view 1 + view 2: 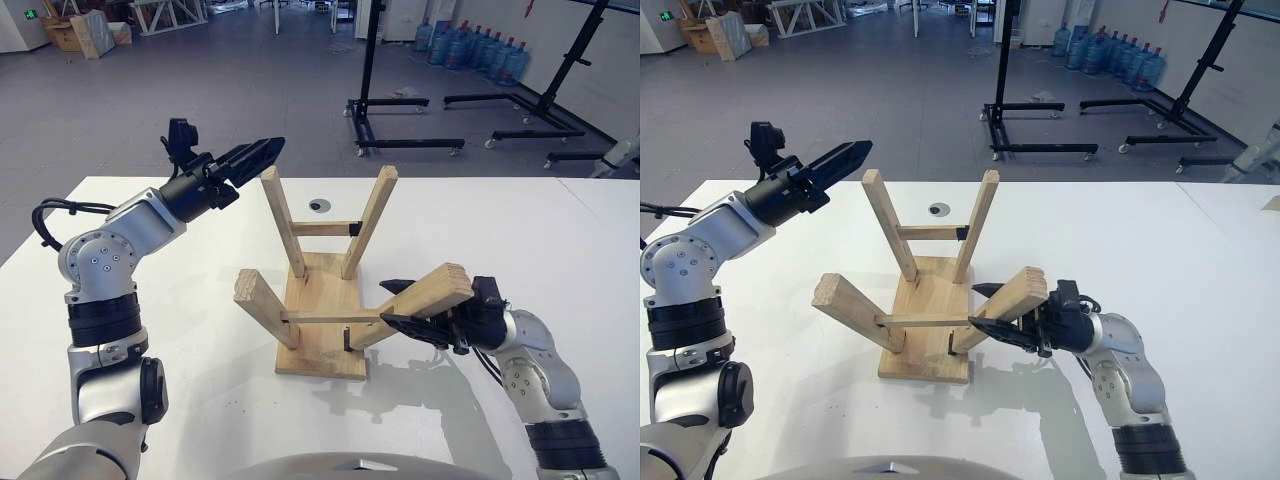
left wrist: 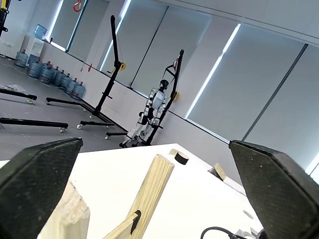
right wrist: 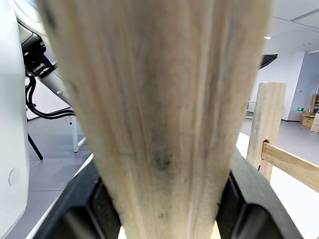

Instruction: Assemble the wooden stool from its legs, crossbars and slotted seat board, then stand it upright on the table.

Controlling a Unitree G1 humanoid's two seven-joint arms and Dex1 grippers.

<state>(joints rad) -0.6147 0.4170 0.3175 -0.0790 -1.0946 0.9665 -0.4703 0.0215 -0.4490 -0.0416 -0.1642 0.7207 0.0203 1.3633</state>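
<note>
**Head views:** The stool lies upside down on the white table. Its seat board is flat on the tabletop and its 4 legs point up, tied in 2 pairs by crossbars. The right gripper is clamped on the near-right leg, with 1 finger on each side of the wood, a little below the leg's free end. The left gripper hangs in the air just above and beside the free end of the far-left leg, apart from it.

**Left wrist view:** The left gripper's 2 fingers stand wide apart and hold nothing. The blunt end of the far-left leg sits close by 1 finger. Farther off, between the fingers, the far-right leg rises with a crossbar meeting it at a black bracket.

**Right wrist view:** The near-right leg runs straight up the middle, and the dark fingers press against both its sides. Beyond it stands another leg with a crossbar joined to it.
</note>
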